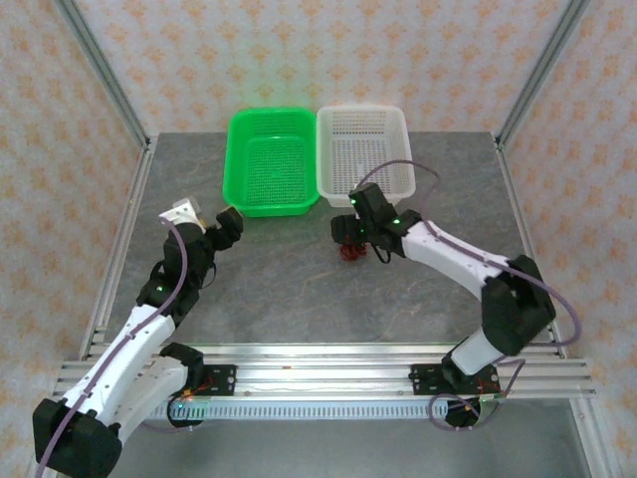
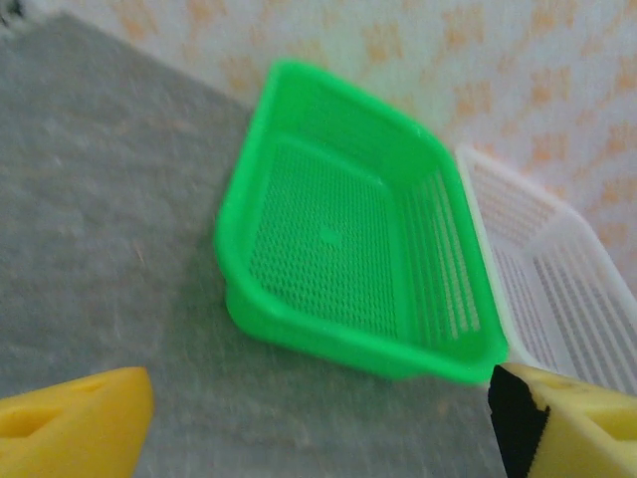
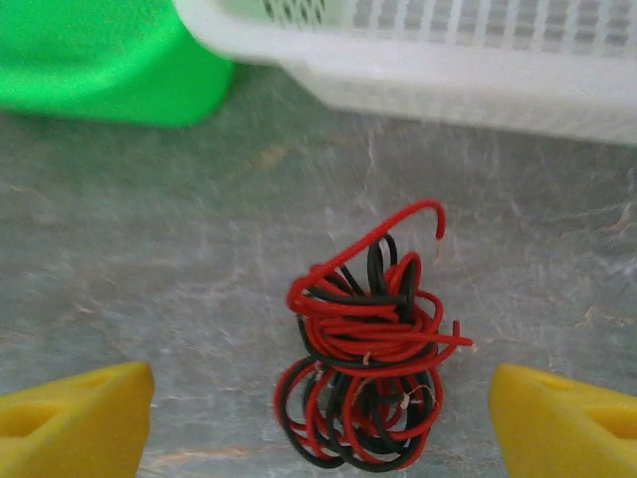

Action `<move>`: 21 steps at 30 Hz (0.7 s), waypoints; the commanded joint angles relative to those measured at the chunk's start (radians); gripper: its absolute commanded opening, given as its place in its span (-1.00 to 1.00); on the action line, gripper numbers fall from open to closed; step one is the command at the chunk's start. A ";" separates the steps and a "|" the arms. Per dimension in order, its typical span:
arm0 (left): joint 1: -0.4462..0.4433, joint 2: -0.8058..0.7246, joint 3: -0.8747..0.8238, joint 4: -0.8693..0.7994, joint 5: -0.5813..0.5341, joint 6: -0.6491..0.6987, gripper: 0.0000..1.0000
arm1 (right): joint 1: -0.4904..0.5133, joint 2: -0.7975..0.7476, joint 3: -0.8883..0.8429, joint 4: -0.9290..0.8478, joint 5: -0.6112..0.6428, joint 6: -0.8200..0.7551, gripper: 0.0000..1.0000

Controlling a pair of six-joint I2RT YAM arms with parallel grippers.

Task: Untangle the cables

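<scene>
The cables (image 3: 363, 349), red and black, are lying knotted in one tight ball on the bench (image 3: 149, 249), just in front of the white basket (image 3: 448, 70), one red end hooking out toward it. The right pincer (image 3: 320, 398) is hovering over them, jaws spread wide either side of the ball and holding nothing, probably lining up a first grab. The left pincer (image 2: 320, 393) is hanging near the green basket (image 2: 338, 249), likewise wide and empty, likely ready to take a second strand.
</scene>
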 commanded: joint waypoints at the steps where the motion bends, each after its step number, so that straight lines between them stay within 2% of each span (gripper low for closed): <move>1: -0.056 -0.017 0.027 -0.135 0.036 -0.076 0.82 | -0.008 0.072 0.048 -0.081 0.049 -0.029 0.73; 8: -0.190 -0.024 0.000 -0.175 -0.027 -0.126 0.85 | -0.010 0.215 0.078 -0.013 0.090 -0.051 0.73; 13: -0.293 0.016 -0.020 -0.174 -0.066 -0.161 0.86 | -0.026 0.276 0.088 0.047 0.094 -0.058 0.62; 18: -0.390 0.053 -0.020 -0.158 -0.120 -0.185 0.86 | -0.052 0.290 0.075 0.109 0.076 -0.057 0.27; 21: -0.441 0.079 -0.008 -0.149 -0.155 -0.187 0.86 | -0.064 0.278 0.045 0.143 0.045 -0.034 -0.11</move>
